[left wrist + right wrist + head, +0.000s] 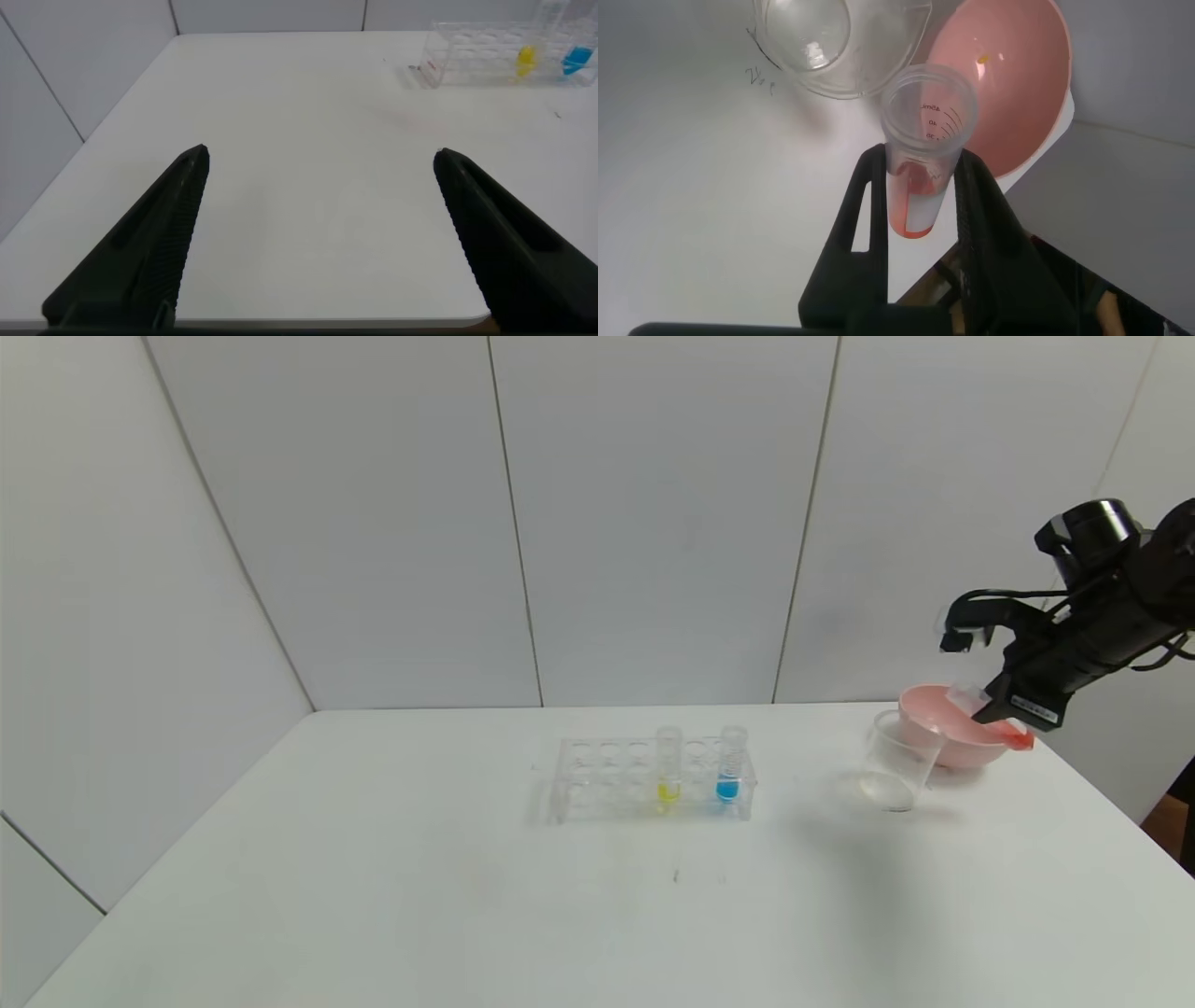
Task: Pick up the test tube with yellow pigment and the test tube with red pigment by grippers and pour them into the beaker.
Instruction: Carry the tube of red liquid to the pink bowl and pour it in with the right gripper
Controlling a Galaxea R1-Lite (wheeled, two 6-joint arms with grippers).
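Gripping the red tube (917,159), the right claw (1004,714) tilts it over the pink bowl (943,747), beside the beaker (896,761). Yellow tube (668,767) sits racked; left claw (318,243) gapes wide.

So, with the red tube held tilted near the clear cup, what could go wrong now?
The right gripper holds the small clear test tube with red liquid tilted, its mouth between the clear plastic beaker and the pink bowl; liquid may miss the beaker. The light beaker could also tip if bumped.

Lab bench, tube rack (653,779), beaker (898,761), white panels (653,513)
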